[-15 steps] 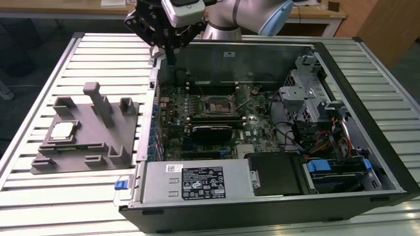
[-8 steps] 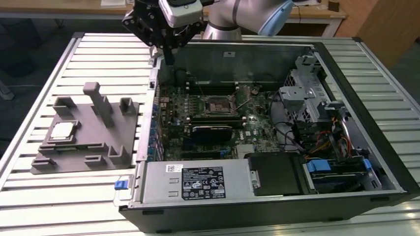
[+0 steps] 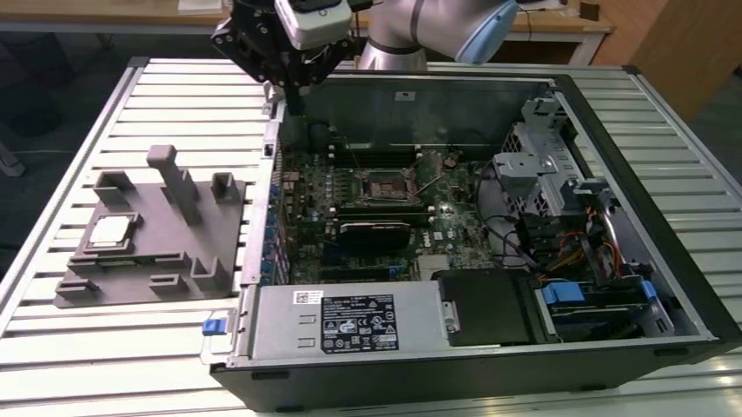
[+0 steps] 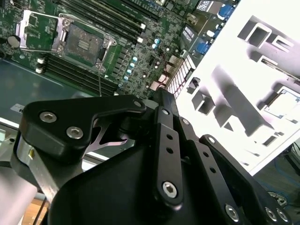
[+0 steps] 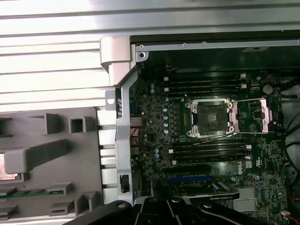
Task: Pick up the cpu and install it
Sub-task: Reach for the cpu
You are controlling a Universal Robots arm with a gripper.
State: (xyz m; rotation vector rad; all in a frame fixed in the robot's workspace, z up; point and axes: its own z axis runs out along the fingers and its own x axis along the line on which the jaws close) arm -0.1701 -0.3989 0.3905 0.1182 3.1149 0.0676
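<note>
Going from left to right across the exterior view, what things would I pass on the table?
cpu → blue latch → motherboard socket → metal drive cage

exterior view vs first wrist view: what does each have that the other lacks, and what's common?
Exterior extra: the arm, the cpu lying whole in the grey fixture, the power supply, the drive cage.
First wrist extra: the case's corner bracket, and the socket's hinged plate swung open to one side.
Shared: motherboard, empty socket, memory slots, part of the fixture, part of the end effector.
</note>
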